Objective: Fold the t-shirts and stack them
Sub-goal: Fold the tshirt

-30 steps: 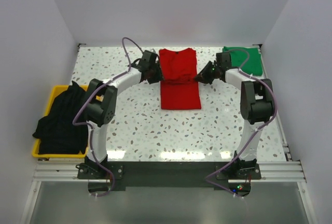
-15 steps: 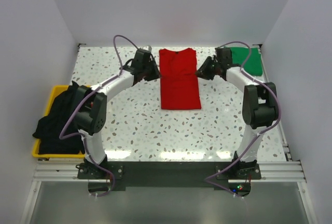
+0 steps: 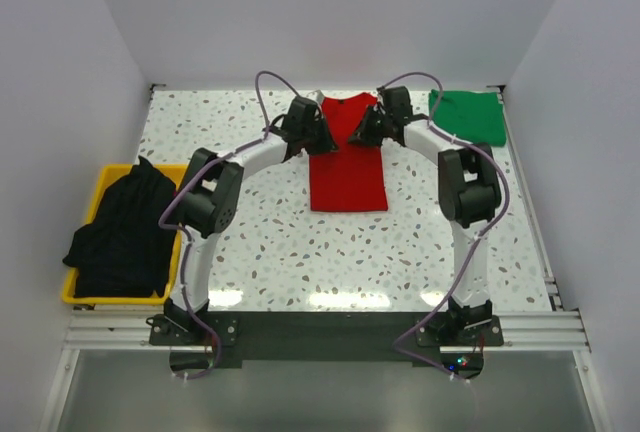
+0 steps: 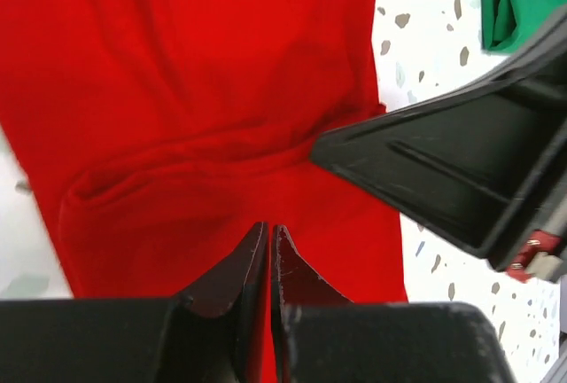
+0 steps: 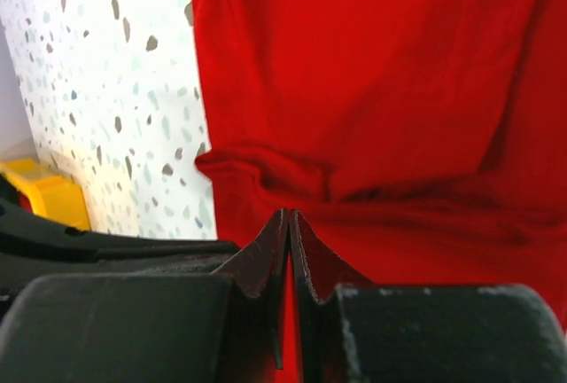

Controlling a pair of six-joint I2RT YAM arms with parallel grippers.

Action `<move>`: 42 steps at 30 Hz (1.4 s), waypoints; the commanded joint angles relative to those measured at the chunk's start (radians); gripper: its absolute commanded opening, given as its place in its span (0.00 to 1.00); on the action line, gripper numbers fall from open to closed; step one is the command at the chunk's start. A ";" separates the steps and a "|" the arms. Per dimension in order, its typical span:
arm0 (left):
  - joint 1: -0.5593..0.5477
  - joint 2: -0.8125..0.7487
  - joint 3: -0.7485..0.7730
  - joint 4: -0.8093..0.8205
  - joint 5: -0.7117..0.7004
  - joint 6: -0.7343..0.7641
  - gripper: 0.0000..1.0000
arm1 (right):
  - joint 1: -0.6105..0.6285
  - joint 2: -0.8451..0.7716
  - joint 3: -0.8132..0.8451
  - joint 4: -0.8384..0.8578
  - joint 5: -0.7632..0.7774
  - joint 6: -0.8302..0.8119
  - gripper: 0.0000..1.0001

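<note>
Roughly midway: the red shirt (image 3: 347, 177) lies on the bench (image 3: 270, 242), folded narrow, not yet halved. Left claw (image 4: 268, 228) and right claw (image 5: 290, 214), both pinched together, sit over its far end. Green shirt (image 3: 470, 117) looks folded; black shirt (image 3: 120, 232) lies heaped at left.

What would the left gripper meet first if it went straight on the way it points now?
The red shirt: the left gripper points straight at its creased cloth, though depth is unclear.

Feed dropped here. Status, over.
Left gripper, right gripper shut, tips over red shirt; hold unclear. Shirt lies flat, wrinkled at tips. Nothing in the way.
</note>
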 commanded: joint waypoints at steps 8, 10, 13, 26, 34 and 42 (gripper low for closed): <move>0.020 0.130 0.107 0.054 -0.083 0.005 0.08 | -0.010 0.164 0.139 -0.010 -0.029 -0.017 0.06; 0.026 0.136 0.085 0.051 -0.113 -0.002 0.08 | -0.016 0.175 0.140 -0.018 -0.014 -0.021 0.06; 0.027 0.150 0.069 0.028 -0.149 -0.003 0.06 | -0.016 0.184 0.140 -0.030 0.011 -0.040 0.06; 0.029 0.101 -0.057 0.028 -0.182 -0.015 0.02 | -0.016 0.204 0.099 -0.127 0.060 -0.113 0.07; 0.027 0.015 -0.206 0.095 -0.196 -0.046 0.00 | -0.001 0.143 -0.028 -0.111 0.063 -0.124 0.07; 0.006 -0.102 -0.396 0.171 -0.189 -0.090 0.00 | 0.049 0.069 -0.189 -0.068 0.068 -0.129 0.06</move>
